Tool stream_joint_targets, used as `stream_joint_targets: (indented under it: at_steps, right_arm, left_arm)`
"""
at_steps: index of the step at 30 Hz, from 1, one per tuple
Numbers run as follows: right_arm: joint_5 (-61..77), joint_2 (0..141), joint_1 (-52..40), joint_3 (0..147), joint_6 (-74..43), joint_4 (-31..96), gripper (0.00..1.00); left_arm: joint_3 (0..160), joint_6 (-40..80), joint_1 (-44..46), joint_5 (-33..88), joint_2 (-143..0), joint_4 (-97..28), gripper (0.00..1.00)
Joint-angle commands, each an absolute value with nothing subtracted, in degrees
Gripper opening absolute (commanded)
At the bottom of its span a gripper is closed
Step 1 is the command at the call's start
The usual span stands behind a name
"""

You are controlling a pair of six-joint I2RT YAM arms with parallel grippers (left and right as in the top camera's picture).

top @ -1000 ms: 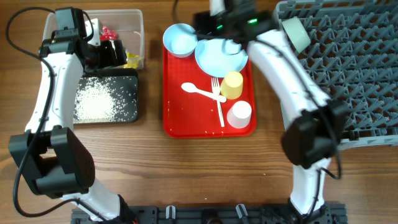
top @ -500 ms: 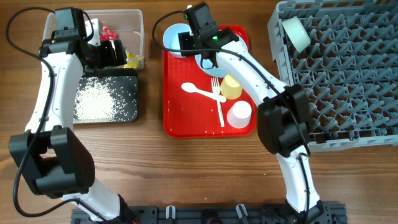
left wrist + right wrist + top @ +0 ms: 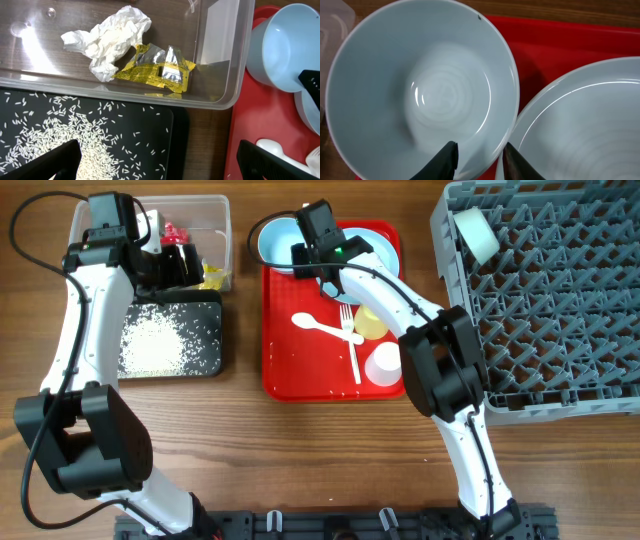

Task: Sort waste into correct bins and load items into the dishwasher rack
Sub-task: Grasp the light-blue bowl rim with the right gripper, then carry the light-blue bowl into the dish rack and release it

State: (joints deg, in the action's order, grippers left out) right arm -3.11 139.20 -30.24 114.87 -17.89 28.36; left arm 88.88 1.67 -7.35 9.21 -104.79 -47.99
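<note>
Right jaws, narrowly parted, straddle the glossy round blue bowl [image 3: 420, 90] at its rim; left jaws gape wide by the clear tub [image 3: 220, 55] holding a crumpled yellow wrapper [image 3: 152, 70].

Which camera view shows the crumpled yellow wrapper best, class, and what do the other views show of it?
The left wrist view: the yellow wrapper lies unobstructed in the clear tub, beside white paper. Overhead shows only a yellow sliver by the left arm. The right wrist view misses it.

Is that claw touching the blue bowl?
Cannot tell. The right wrist view shows the right gripper astride the blue bowl, one finger inside the rim, one outside; no plain contact or gap.
</note>
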Motion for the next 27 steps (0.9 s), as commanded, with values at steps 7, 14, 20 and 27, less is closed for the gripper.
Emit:
stream_joint_targets:
  at_steps: [7,14,20,27]
  right_arm:
    - [-4.1,140.5,-29.0,114.8,-18.0,26.6,0.05]
    - [-4.6,137.6,-28.4,114.8,-13.4,26.4,0.04]
    - [-12.9,126.4,-27.0,114.8,-7.3,28.9,0.05]
    - [-37.6,112.4,-24.9,114.8,-3.0,43.5,0.04]
  left_arm:
    - [89.3,2.0,-7.5,8.9,-104.2,-47.9,1.0]
    - [89.3,2.0,-7.5,8.9,-104.2,-47.9,1.0]
    - [89.3,2.0,-7.5,8.9,-104.2,-47.9,1.0]
    - [89.3,2.0,-7.5,8.9,-104.2,-47.9,1.0]
